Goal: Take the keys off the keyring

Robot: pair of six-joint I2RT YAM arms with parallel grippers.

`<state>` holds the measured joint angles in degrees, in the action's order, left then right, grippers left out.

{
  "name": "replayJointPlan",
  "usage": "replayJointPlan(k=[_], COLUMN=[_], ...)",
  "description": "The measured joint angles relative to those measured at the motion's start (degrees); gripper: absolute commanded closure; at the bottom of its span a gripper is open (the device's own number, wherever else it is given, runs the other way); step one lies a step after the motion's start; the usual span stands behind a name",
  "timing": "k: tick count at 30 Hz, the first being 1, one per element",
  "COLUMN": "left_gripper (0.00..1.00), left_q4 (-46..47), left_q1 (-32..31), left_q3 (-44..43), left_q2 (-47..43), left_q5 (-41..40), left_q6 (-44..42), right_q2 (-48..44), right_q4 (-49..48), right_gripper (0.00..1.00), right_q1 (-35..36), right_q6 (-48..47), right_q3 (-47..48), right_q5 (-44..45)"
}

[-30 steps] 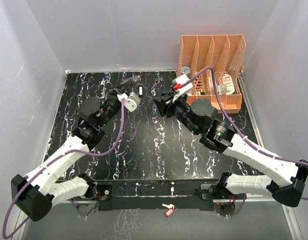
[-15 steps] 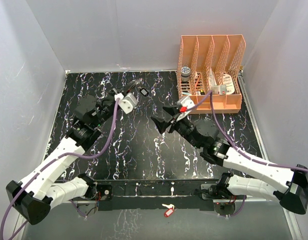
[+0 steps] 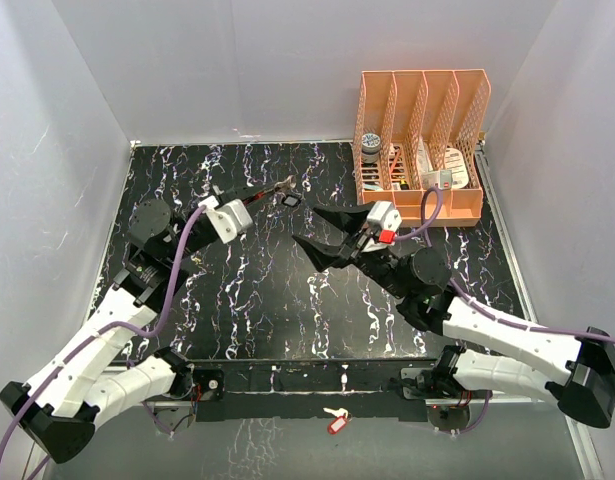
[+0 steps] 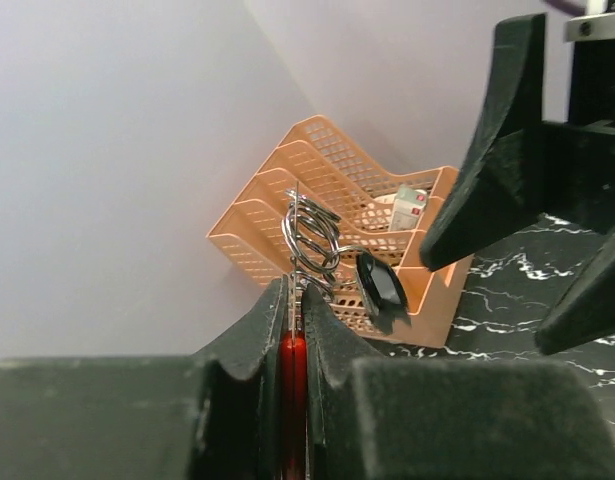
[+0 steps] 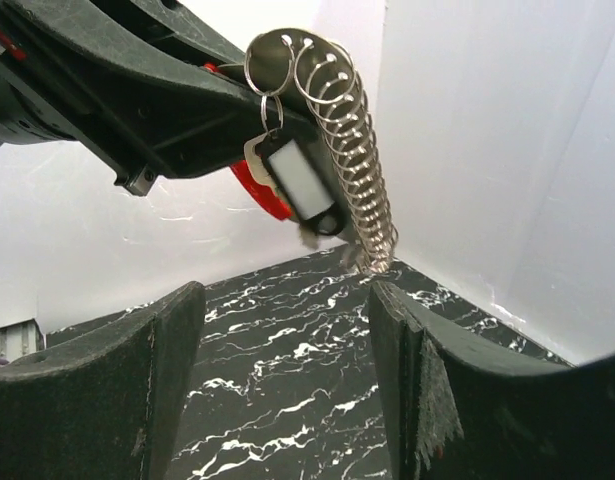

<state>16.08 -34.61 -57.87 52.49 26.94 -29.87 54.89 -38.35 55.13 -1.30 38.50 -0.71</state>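
Both arms have drawn back toward us. Our left gripper [image 3: 277, 187] stays clamped on the red keyring [image 5: 259, 190] above the tabletop [image 3: 267, 300]; our right gripper [image 3: 310, 228] gapes empty, facing its silvery coil [image 5: 357, 170].

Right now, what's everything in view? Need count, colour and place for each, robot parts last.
orange plastic mesh file organiser: 1, orange, far right corner of the table
grey round tin: 1, grey, organiser's leftmost slot
keyring with a red crescent-shaped piece: 1, red, held in the air at the far middle
silvery coil of wire loops: 1, silver, on the keyring
small black-rimmed tag with a white face: 1, hanging from a loop of the coil
pale key with a red tag: 1, near ledge in front of the arm bases
black white-veined table: 1
left gripper: 1, black, shut on the keyring's red piece
right gripper: 1, black, open, empty, facing the coil
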Motion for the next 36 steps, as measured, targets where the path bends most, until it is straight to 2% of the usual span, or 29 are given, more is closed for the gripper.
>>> replayJointPlan(k=[18, 20, 24, 36], left_gripper=[1.0, 1.0, 1.0, 1.0], left_q4=[0.3, 0.7, 0.6, 0.7], left_q1=[0.0, 0.0, 0.0, 0.0], left_q3=[0.3, 0.6, 0.8, 0.9], left_q2=[-1.0, -1.0, -1.0, -0.9], left_q5=[8.3, 8.5, 8.5, 7.8], left_q6=[5.5, 5.7, 5.9, 5.2], right_q2=[4.7, 5.1, 6.4, 7.4], right_q4=[-7.3, -8.0, -8.7, -8.4], right_gripper=[0.4, 0.43, 0.56, 0.59], right_q1=[0.0, 0.0, 0.0, 0.3], right_q6=[2.5, 3.1, 4.7, 7.9], right_q3=[3.0, 3.3, 4.0, 4.2], right_q5=[-6.9, -7.5, -8.5, -9.4])
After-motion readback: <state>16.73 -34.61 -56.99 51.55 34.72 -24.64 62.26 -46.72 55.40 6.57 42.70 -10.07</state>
